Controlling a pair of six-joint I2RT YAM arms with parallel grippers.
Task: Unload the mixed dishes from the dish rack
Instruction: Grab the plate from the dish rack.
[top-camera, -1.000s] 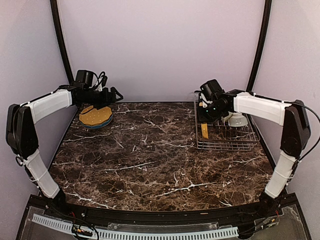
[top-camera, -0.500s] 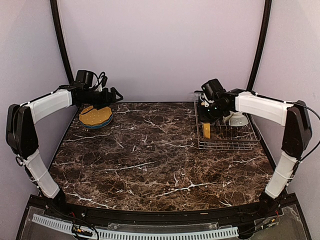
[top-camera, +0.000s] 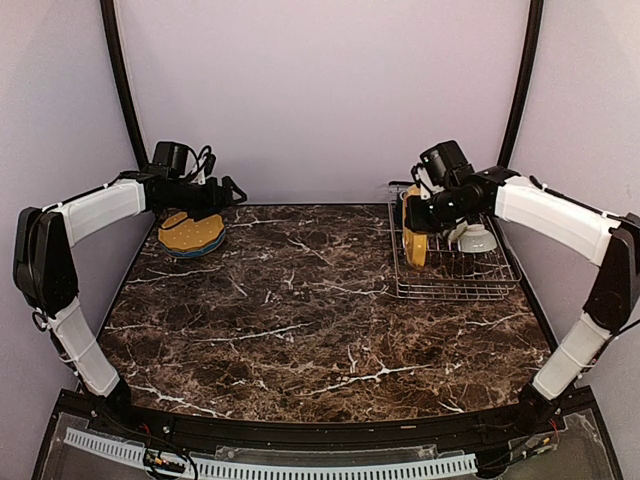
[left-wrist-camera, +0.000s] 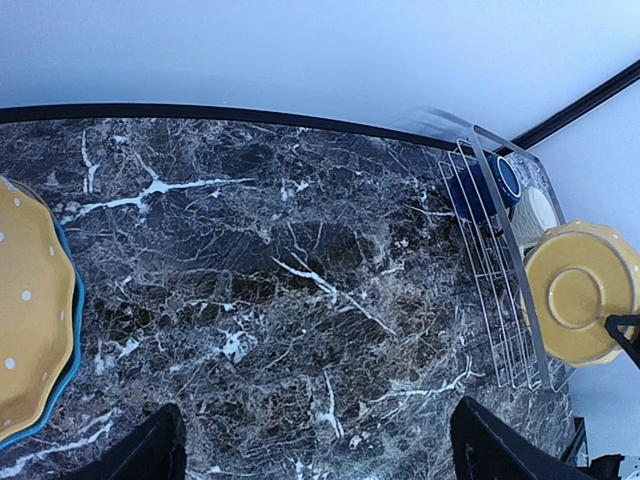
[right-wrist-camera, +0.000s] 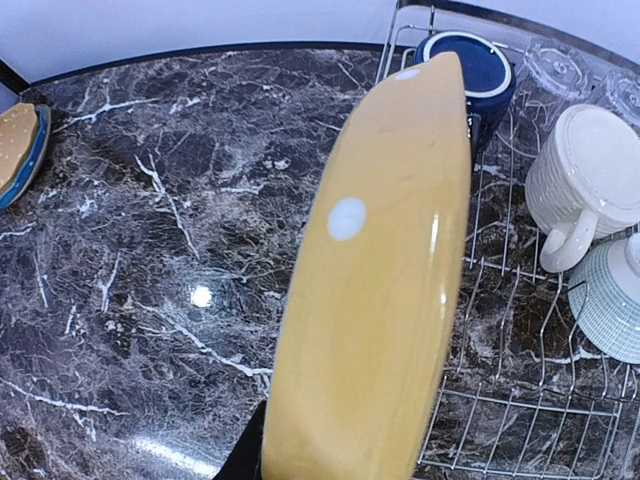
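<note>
— What does the right gripper (top-camera: 413, 218) have?

— It is clamped on a yellow plate (right-wrist-camera: 380, 270) with white dots. The plate stands on edge over the left end of the dish rack (top-camera: 470, 285). In the right wrist view it is seen rim-on and fills the middle of the picture. The left wrist view, looking across the table, shows its underside and foot ring.

— Is the plate free of the wires?

— That is hard to tell. From above, its lower rim overlaps the rack, and neither contact nor a gap can be made out.

— What else sits in the rack?

— The dark navy mug (right-wrist-camera: 470, 60) is at the far left corner. The clear glass tumbler (right-wrist-camera: 555, 70) is just beside it and looks blurred. The cream mug (right-wrist-camera: 590, 165) stands nearer, with its handle pointing toward the near side. The small pale greenish bowl (right-wrist-camera: 615, 300) is close beside that mug, at the right edge of the view.

— And the left gripper (top-camera: 228, 190)?

— Its fingers (left-wrist-camera: 150, 455) are spread wide with nothing between them. It hovers above the far left corner of the dark marble table (top-camera: 300, 300). Near it, a second yellow plate (top-camera: 192, 230), also dotted, lies flat on a blue plate (left-wrist-camera: 72, 350). Both of those are well apart from the rack.
</note>
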